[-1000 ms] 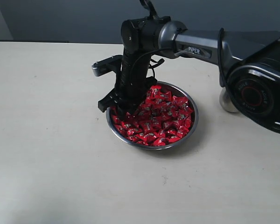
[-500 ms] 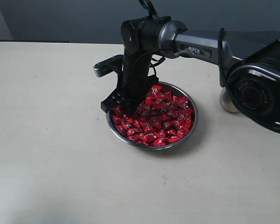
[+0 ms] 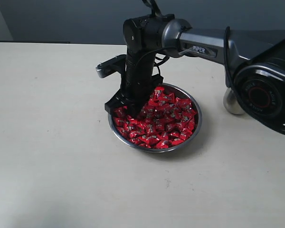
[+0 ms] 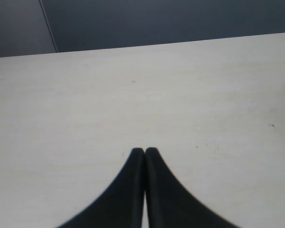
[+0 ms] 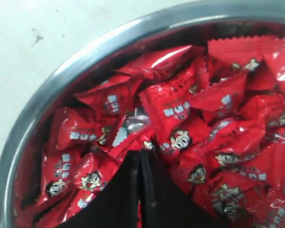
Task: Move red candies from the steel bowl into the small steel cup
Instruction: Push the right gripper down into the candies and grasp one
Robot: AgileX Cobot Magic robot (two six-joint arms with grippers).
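Observation:
The steel bowl [image 3: 154, 149] sits mid-table, heaped with red candies [image 3: 164, 121]. My right gripper [image 3: 118, 108] points down into the bowl's left side, just inside the rim. In the right wrist view the bowl rim [image 5: 61, 80] curves around the red candies [image 5: 213, 95]. There my right gripper [image 5: 141, 153] is shut, its tips at the top of the pile with no candy between them. The small steel cup [image 3: 231, 102] stands right of the bowl, half hidden behind the arm's base. My left gripper [image 4: 145, 150] is shut on nothing, over bare table.
The right arm [image 3: 204, 47] stretches from its base [image 3: 263, 95] at the right edge across the back of the bowl. The pale table [image 3: 52, 142] spreads wide to the left and front. A dark wall runs behind the table's far edge.
My right gripper went from open to shut among the candies at the bowl's left side. The bowl and cup have not moved.

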